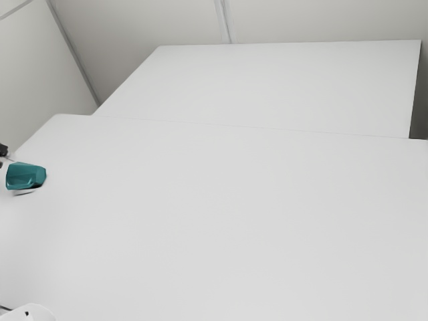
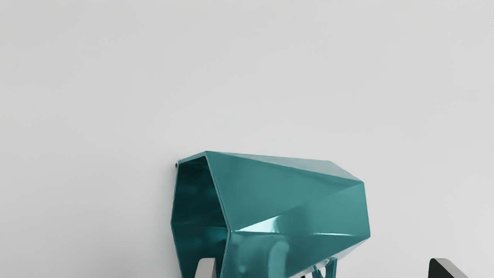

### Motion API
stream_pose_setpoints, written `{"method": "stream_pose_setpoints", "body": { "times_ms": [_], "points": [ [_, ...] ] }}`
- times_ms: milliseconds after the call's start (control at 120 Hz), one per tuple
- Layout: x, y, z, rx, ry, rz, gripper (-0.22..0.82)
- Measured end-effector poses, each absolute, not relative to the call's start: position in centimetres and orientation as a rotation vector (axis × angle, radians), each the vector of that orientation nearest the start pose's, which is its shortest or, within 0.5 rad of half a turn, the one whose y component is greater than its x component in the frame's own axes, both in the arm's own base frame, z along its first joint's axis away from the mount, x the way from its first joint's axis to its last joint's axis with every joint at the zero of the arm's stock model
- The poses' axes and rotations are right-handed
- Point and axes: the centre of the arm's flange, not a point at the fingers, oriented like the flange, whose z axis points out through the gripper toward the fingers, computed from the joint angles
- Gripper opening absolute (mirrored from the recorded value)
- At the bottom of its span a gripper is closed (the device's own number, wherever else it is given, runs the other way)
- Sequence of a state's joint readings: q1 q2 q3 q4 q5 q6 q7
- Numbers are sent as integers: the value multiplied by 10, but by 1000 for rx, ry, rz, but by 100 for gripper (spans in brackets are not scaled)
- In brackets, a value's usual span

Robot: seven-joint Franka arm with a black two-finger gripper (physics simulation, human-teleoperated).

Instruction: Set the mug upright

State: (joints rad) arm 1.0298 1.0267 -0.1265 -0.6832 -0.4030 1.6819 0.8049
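Mug: teal, faceted, glossy (image 2: 285,193); on its side on the table, not upright; in the exterior view, close to that view's left edge.
Mug mouth: open end (image 2: 197,197), turned sideways; dark interior visible past the rim.
Mug closed end: opposite the mouth, toward the other finger.
Mug handle: teal, partly seen (image 2: 331,266), on the side of the mug nearer the hand; remainder cut off by the frame.
Gripper: beside the mug, a dark part of it at the exterior view's left edge (image 1: 3,151); fingers spread wide, nothing pinched.
Finger at mouth: grey tip (image 2: 205,268) overlaps the mug's open end in the wrist view; contact, cannot tell.
Finger at closed end: grey and black tip (image 2: 444,268), beyond the mug's closed end, a gap of bare tabletop showing between.
Table: white, plain top (image 1: 221,214), under the mug and reaching far toward the exterior view's right of it.
Second surface: white, flat (image 1: 267,87), farther from the exterior camera than the mug and toward that view's right.
White rounded object: partly seen (image 1: 33,313), nearer the exterior camera than the mug; small dark mark on it; identity, cannot tell.
Walls: pale panels (image 1: 147,23), beyond the mug.
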Motion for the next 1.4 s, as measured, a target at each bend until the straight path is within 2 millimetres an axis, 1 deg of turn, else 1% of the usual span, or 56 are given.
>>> {"method": "stream_pose_setpoints", "body": {
  "times_ms": [125, 267, 467, 792, 933, 1042, 1400],
  "points": [
    [482, 634, 342, -3395, -353, -710, 60],
    [472, 644, 326, -3382, -376, -719, 60],
    [471, 647, 307, -3385, -374, -726, 60],
    [490, 636, 298, -3412, -327, -846, 60],
    [489, 635, 289, -3427, -336, -873, 60],
    [486, 637, 286, -3435, -350, -894, 60],
    [487, 635, 274, -3468, -375, -959, 60]
  ]
}}
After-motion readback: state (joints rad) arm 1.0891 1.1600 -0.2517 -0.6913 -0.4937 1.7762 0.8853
